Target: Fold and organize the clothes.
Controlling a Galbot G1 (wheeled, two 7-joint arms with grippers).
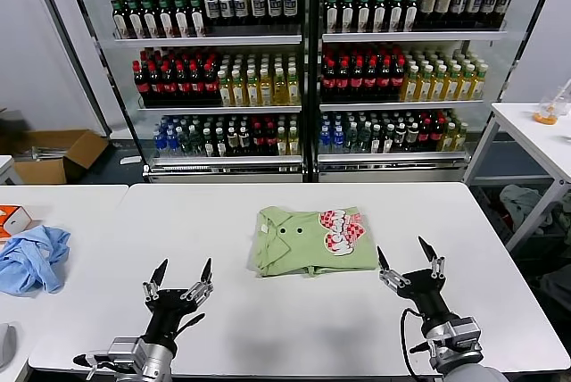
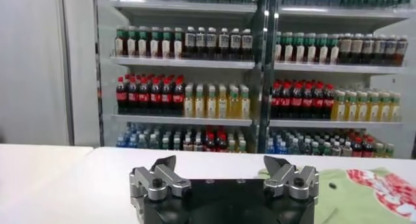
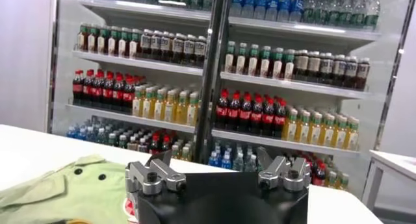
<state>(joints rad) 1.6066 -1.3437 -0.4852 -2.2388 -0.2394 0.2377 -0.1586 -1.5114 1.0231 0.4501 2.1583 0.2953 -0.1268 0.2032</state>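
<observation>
Head view shows the green polo shirt [image 1: 312, 240] lying on the white table [image 1: 223, 328], already folded into a compact rectangle, collar and small dark buttons to the robot's left, the red-and-white checkered print to the right. Its long axis runs left to right, across the robot's front.

Both grippers hover high over the near edge of the table, well short of the shirt. The left gripper [image 1: 181, 279] has its fingers spread wide apart and holds nothing; the shirt lies ahead of it and to its right. The right gripper [image 1: 408, 261] also stands wide open and empty, and the shirt lies ahead and to its left. The right one is the nearer of the two — it sits just beside the shirt's near right corner, while the left one is farther off from the collar side.

From the left wrist, the shirt [image 2: 364, 196] appears past one finger; from the right wrist, the shirt [image 3: 71, 193] lies close beside the gripper [image 3: 218, 173].

A light blue cloth [image 1: 31, 259] rests on a neighbouring table, well apart.

I judge the folding nearly complete; any further fold across the long axis would need both arms to move forward — one to each short end.
</observation>
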